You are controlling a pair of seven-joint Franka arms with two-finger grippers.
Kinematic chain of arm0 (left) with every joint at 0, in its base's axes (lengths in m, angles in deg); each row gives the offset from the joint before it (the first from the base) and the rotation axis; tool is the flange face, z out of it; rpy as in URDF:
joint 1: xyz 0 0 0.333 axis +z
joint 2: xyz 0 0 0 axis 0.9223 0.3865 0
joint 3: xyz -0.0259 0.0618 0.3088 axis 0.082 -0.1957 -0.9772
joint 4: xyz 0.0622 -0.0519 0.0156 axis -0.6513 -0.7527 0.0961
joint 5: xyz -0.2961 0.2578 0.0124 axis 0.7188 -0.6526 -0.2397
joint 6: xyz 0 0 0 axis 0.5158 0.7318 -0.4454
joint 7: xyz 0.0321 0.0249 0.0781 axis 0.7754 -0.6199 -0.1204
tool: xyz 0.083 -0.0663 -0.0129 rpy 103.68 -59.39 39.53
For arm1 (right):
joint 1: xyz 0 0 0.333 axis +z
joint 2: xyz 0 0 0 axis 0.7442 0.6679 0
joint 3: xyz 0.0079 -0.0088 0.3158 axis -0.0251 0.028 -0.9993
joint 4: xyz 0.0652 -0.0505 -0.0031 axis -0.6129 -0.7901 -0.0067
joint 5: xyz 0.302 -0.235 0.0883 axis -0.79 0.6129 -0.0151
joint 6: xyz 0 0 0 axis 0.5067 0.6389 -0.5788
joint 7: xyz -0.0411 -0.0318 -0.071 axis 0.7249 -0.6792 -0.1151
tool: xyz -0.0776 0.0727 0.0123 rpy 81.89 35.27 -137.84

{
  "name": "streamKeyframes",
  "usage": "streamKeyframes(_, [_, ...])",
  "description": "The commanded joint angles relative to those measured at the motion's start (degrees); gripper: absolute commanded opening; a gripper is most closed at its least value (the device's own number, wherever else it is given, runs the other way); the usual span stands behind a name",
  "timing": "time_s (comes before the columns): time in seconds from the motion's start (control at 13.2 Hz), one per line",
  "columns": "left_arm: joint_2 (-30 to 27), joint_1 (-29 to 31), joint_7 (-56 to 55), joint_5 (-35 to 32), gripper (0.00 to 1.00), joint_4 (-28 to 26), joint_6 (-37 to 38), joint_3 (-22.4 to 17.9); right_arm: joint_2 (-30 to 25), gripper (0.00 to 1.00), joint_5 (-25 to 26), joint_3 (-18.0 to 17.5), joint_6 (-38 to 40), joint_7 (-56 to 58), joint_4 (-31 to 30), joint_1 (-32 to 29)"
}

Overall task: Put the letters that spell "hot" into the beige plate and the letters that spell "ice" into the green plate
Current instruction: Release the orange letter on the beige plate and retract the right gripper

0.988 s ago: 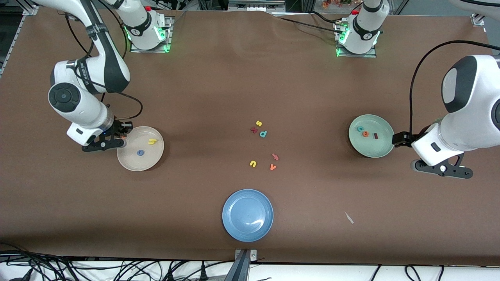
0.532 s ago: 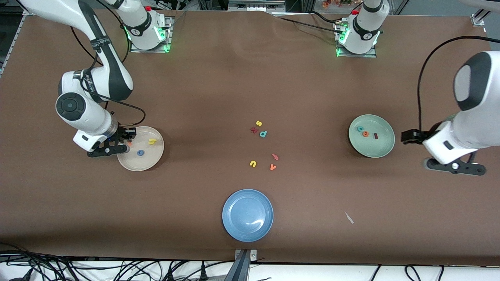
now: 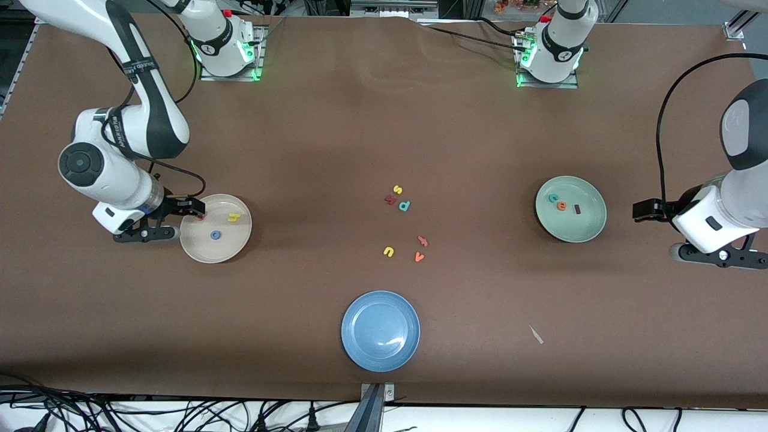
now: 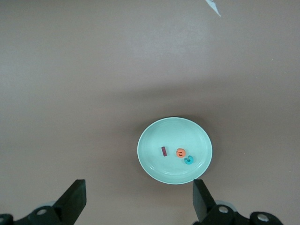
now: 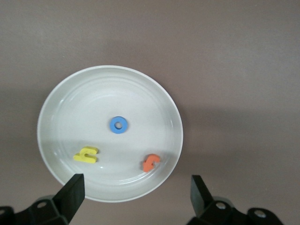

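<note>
The beige plate [image 3: 207, 252] [image 5: 56, 93] holds the yellow h [image 5: 86, 154] [image 3: 234, 217], the blue o [image 5: 118, 124] [image 3: 215, 235] and the orange t [image 5: 151, 162]. My right gripper [image 3: 191, 211] [image 5: 136, 197] hangs open and empty over the plate's rim at the right arm's end. The green plate [image 3: 585, 228] [image 4: 159, 136] holds the dark red i [image 4: 164, 151] [image 3: 577, 209], the orange e [image 4: 180, 153] [image 3: 561, 206] and the teal c [image 4: 189, 160] [image 3: 553, 197]. My left gripper [image 3: 643, 211] [image 4: 138, 201] is open and empty over bare table beside that plate, toward the left arm's end.
A blue plate [image 3: 380, 330] sits near the front edge. Loose letters lie mid-table: yellow s [image 3: 397, 189], dark red k [image 3: 390, 200], teal p [image 3: 404, 206], yellow u [image 3: 389, 251], orange v [image 3: 419, 257] and one salmon piece [image 3: 422, 241]. A white scrap [image 3: 536, 335] lies nearer the front camera.
My right gripper opened and let the orange t fall into the beige plate, then drew back a little. The left arm moved away from the green plate toward its table end.
</note>
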Motion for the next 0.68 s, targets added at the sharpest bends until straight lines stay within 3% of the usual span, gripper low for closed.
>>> streamKeyframes(0.0, [-0.88,0.12,0.45,1.64,1.00,0.55,0.97,-0.36,-4.73,1.00,-4.72,-0.10,10.23,0.74,3.85,-0.20])
streamKeyframes(0.15, [-0.88,0.12,0.54,1.55,1.00,0.55,0.97,-0.36,-7.02,1.00,-4.91,-0.01,18.41,0.48,8.07,-0.20])
streamKeyframes(0.61, [-1.58,0.04,0.45,1.72,1.00,0.55,0.97,-0.36,-16.17,1.00,-4.47,2.88,32.23,1.17,13.88,-0.20])
